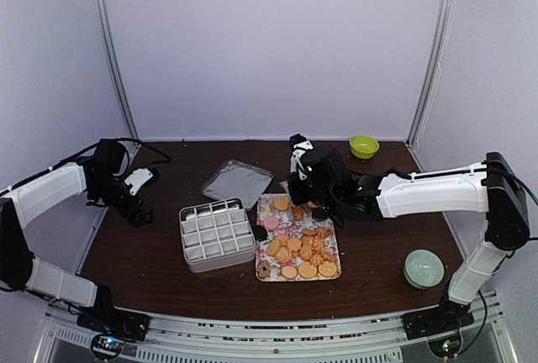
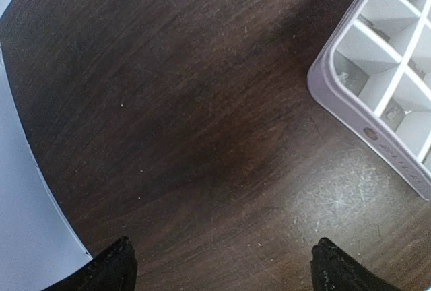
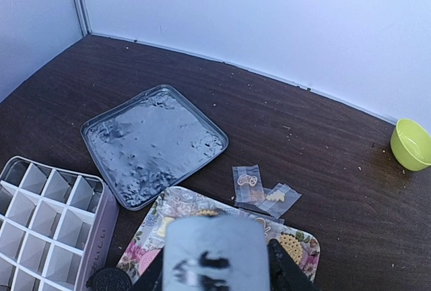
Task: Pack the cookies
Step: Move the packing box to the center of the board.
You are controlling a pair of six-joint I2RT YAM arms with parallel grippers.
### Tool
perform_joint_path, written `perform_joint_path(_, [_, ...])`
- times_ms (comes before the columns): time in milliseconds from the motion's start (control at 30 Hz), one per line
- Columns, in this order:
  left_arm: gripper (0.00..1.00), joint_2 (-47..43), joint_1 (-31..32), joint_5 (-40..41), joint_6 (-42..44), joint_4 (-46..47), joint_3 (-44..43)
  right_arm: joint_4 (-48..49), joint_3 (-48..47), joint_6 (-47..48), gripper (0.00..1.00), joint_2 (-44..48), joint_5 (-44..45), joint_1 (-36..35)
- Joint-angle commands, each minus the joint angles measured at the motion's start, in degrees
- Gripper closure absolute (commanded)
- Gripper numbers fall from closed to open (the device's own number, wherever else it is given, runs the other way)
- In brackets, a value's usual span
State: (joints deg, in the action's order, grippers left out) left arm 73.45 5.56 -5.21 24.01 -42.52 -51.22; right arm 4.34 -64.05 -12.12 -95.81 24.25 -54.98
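Floral tray (image 1: 288,220), centre-bottom of overhead view: cookies (image 1: 301,252) piled on it, mostly golden-orange w/ a few pink and dark, thickest toward its lower end. One dark cookie (image 1: 261,233) lies off the tray on the table (image 1: 378,237), btwn tray and divided box (image 1: 217,233). Box sits just left of tray; its cells show white floors. Shallow clear plastic tray (image 1: 237,182) lies flat above the box, apart from it, dull crinkled floor showing. Lime-green bowl (image 1: 363,145) upper right by back wall. Pale bowl (image 1: 423,268) lower right, well apart from the rest. Both show plain insides. Two small clear sachets (image 3: 246,183) on table just beyond floral tray; contents too small to tell.

Hidden/cut off: in R wrist view the floral tray is mostly blocked by a pale grey object (image 3: 214,254) w/ dark marks; can't say what it is. Green bowl clipped by right edge there. L wrist view catches only one corner of box, upper right.

R gripper (image 1: 304,191) over upper end of floral tray: jaws part-way in, dark fingers (image 3: 283,269) tight on either side of the pale object, looks gripped. L gripper (image 2: 225,271) far left, low over bare table, jaws spread wide, nothing btwn them; box near, not touched.
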Motion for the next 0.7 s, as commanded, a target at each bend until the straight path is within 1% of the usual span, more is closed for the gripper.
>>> perform_joint_path(0, [0.08,4.6,-0.5,3.4,0.7,5.5,0.3,4.2,0.9,0.7,0.6,-0.3,0.7,0.6])
perform_joint_path(300, [0.12,13.0,0.2,0.6,-0.9,7.5,-4.1,5.0,1.8,0.1,0.61,-1.0,0.5,0.8])
perform_joint_path(533, [0.13,17.3,3.5,0.8,-2.4,9.2,-5.6,5.1,3.9,-0.6,0.64,-1.4,-0.1,0.9])
perform_joint_path(667, [0.13,19.6,5.4,0.9,-3.7,10.1,-6.8,4.9,5.0,-0.8,0.67,-0.3,-0.1,1.0])
